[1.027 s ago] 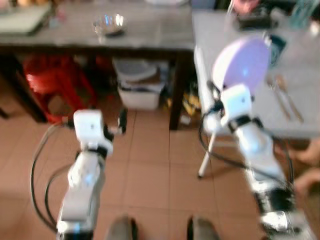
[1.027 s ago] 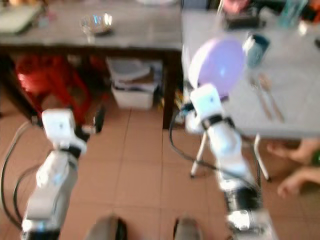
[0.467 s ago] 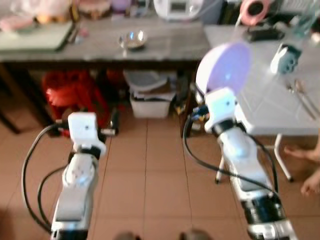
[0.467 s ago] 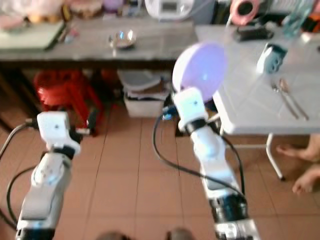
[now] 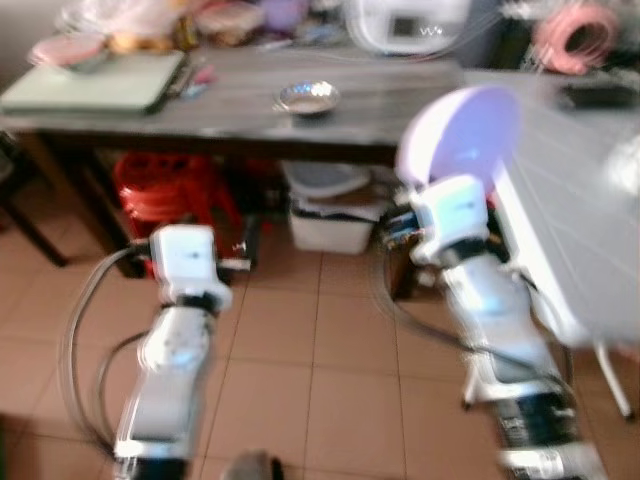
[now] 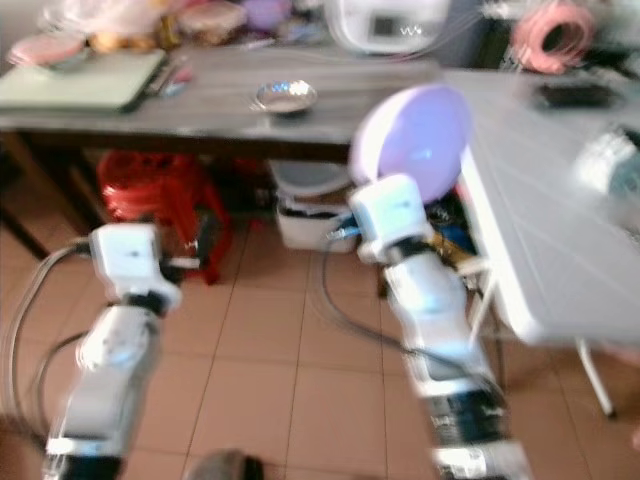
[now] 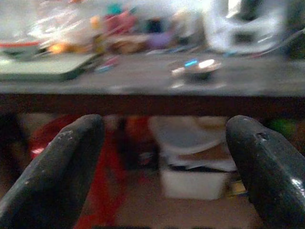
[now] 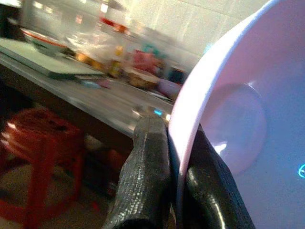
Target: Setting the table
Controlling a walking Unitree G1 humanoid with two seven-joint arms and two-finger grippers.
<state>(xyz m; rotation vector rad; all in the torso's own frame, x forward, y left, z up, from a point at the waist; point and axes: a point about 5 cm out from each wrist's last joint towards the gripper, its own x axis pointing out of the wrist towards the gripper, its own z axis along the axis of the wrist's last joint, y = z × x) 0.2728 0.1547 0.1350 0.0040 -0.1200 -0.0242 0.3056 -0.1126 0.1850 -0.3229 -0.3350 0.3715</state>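
Overhead, right gripper (image 8: 174, 191) pinches lavender bowl (image 5: 462, 137); writing unreadable.

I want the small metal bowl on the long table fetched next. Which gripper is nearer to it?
Left. The left gripper, open and empty, points toward the metal bowl from in front of the table edge. The right gripper, clamped on the lilac bowl, is off to the metal bowl's right.

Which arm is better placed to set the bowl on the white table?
Right. The right gripper already pinches the bowl by its rim, beside the white table. The left gripper is open, empty and farther away.
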